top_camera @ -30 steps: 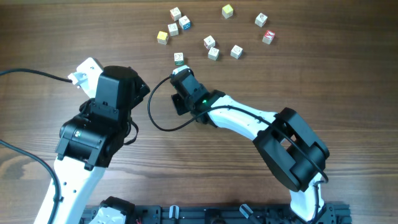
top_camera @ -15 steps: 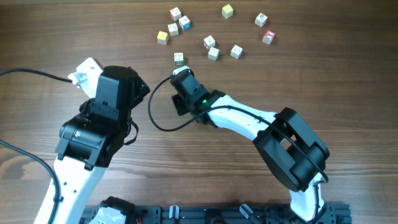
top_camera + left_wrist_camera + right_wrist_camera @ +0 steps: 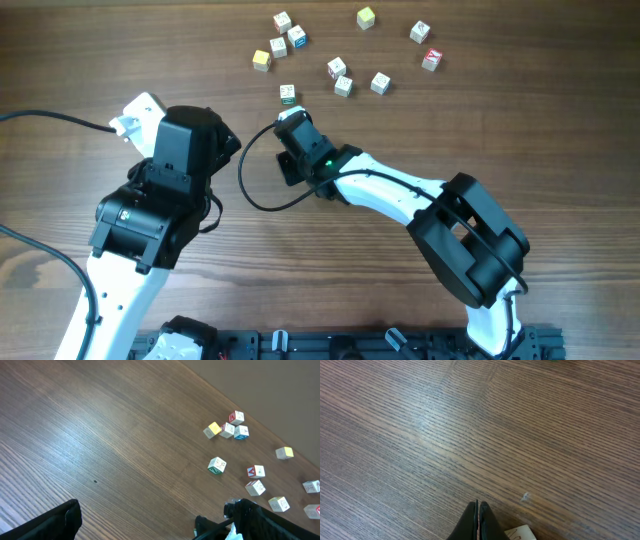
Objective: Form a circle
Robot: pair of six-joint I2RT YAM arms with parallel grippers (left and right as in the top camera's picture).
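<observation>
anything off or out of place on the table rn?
Nothing spilled or damaged. One oddity: the green-marked cube sits alone, apart from the other scattered cubes and close to the shut, empty right end effector. The cubes form no ring yet.

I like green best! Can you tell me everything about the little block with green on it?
The green-marked cube is a small block that looks wooden, with pale faces and green print. It lies flat on the wooden table, apart from the other cubes. The right gripper, shut, sits just beside it; whether they touch is unclear.
</observation>
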